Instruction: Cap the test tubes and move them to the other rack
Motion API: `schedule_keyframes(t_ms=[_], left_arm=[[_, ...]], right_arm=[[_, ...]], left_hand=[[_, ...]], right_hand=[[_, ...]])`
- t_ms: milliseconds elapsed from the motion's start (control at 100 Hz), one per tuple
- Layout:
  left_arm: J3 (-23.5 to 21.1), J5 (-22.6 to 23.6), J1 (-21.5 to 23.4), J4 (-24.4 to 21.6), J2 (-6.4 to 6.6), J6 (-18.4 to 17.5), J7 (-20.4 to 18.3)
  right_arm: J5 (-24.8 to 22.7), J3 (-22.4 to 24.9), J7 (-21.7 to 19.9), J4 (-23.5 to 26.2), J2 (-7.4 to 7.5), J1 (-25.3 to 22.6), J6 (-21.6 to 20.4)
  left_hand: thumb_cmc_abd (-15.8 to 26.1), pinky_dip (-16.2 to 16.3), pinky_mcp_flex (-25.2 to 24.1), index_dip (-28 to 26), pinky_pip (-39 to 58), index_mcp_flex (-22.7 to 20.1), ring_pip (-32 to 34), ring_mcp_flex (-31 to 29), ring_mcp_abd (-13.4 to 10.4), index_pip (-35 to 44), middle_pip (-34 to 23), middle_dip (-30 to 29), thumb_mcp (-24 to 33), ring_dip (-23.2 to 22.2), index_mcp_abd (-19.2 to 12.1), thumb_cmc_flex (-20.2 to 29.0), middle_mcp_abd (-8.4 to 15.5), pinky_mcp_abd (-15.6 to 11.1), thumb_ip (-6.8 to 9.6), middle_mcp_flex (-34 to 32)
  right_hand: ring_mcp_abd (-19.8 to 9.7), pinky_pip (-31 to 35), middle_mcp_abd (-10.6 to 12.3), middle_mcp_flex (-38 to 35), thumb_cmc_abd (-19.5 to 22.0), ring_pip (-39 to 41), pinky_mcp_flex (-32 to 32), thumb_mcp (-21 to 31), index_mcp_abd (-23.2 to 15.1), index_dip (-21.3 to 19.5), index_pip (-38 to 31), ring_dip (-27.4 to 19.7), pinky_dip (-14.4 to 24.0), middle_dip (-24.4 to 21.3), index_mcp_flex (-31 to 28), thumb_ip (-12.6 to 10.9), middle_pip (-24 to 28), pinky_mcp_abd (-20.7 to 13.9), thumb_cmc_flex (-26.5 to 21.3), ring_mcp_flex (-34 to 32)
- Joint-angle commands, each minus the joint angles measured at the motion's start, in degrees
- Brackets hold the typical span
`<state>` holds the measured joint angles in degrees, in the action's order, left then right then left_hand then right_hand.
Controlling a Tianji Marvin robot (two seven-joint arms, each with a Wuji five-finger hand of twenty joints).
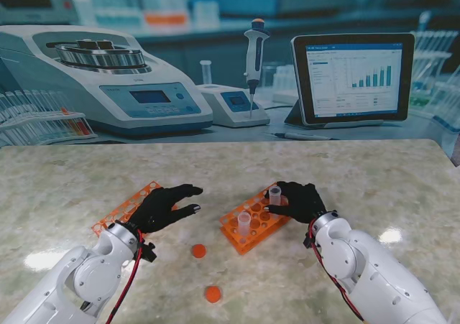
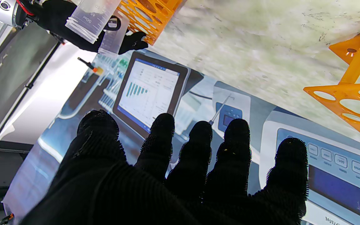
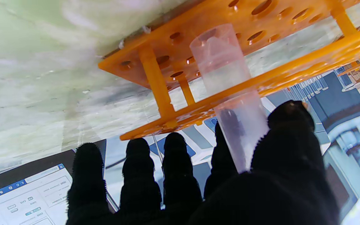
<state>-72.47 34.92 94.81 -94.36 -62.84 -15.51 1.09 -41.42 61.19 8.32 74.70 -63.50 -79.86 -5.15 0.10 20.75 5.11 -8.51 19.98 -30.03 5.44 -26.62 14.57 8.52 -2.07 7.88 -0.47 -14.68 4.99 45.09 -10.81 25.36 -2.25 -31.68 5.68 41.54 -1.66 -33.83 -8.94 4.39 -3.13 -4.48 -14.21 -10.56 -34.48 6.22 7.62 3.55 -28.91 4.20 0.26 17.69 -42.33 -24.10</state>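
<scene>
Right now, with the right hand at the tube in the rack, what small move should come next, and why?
Probably close the right thumb and fingers around the tube in the orange rack. The thumb and a finger are around it but not yet closed on it in the right wrist view, and its lower end sits in the rack hole. It is uncapped, and two orange caps lie on the table; the left hand is open.

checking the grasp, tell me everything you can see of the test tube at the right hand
The test tube is clear, frosted-looking plastic, uncapped, its open mouth up in the stand's view. It stands through a hole of the orange rack, at the rack's end farthest from me. The right hand is around its upper part, thumb and fingers not yet closed on it. It looks empty.
</scene>
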Motion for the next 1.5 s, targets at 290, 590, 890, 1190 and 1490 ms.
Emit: schedule_keyframes(t_ms=[290,590,890,1190,1490], left_arm=[[-0.06,0.17,0.20,-0.15,0.07,-0.15,-0.08],[-0.18,0.20,0.33,-0.29,0.08,-0.26,-0.12],[-0.40,0.33,0.54,-0.47,0.09,-0.43,-0.03],[-0.28,0.16,0.50,-0.49,0.09,-0.75,-0.09],[-0.24,0.22,0.55,-0.55,0.12,-1.15,-0.12]], right_arm=[[0.52,0.88,2.64,0.22,-0.66,-0.93,-1.59],[-0.19,3.17,4.92,2.96,-0.88,-2.87,-3.38],[-0.77,6.02,5.85,7.37,-0.93,-5.59,-4.97],[-1.24,7.90,6.74,12.58,-1.06,-8.88,-5.72],[0.64,8.60,7.95,16.71,-1.62,-11.68,-7.07]], left_hand=[[2.04,-0.48,-1.03,0.36,-3.05,0.47,-1.33,1.78,-1.42,-1.13,-0.26,-0.78,-0.85,0.62,-0.14,-0.60,1.39,-1.36,1.30,0.25],[2.03,-0.39,-0.98,0.35,-3.13,0.48,-1.30,1.71,-1.44,-1.12,-0.28,-0.78,-0.87,0.61,-0.11,-0.62,1.44,-1.42,1.29,0.26],[2.01,-0.33,-0.96,0.35,-3.18,0.40,-1.25,1.59,-1.27,-1.09,-0.29,-0.77,-0.85,0.57,-0.19,-0.53,1.39,-1.31,1.30,0.22],[2.03,-0.23,-0.91,0.37,-3.09,0.32,-1.18,1.39,-1.21,-1.09,-0.32,-0.76,-0.85,0.52,-0.10,-0.47,1.46,-1.40,1.30,0.10],[2.02,-0.15,-0.87,0.37,-2.99,0.22,-1.16,1.31,-1.07,-1.08,-0.33,-0.75,-0.84,0.49,0.06,-0.40,1.40,-1.37,1.31,0.05]], right_hand=[[-1.64,0.12,3.09,-1.89,9.01,-0.76,0.04,3.01,-6.98,1.92,-2.95,-0.59,-1.16,-0.52,-0.69,-0.25,-0.20,-0.67,-6.10,-2.56],[-2.03,1.10,4.63,-4.60,8.07,-0.28,-1.04,2.97,-8.22,2.81,-4.44,-0.28,-0.80,0.04,-0.88,-0.43,0.79,-0.51,-6.06,-4.63],[-2.58,3.81,7.25,-10.47,7.30,1.26,-4.47,3.28,-8.80,3.66,-6.18,0.55,0.19,1.19,-1.31,-0.60,3.23,-0.38,-6.22,-9.73],[-1.58,11.74,6.39,-23.92,4.41,7.25,-17.56,3.64,-8.33,2.33,-11.24,5.04,3.77,5.09,-5.55,0.00,9.97,-3.05,-10.32,-26.44],[-3.51,23.22,2.60,-35.34,-5.21,16.31,-38.19,30.47,-2.87,-4.41,-13.78,14.84,2.72,15.62,-11.62,5.32,15.89,-7.44,-4.94,-42.61]])
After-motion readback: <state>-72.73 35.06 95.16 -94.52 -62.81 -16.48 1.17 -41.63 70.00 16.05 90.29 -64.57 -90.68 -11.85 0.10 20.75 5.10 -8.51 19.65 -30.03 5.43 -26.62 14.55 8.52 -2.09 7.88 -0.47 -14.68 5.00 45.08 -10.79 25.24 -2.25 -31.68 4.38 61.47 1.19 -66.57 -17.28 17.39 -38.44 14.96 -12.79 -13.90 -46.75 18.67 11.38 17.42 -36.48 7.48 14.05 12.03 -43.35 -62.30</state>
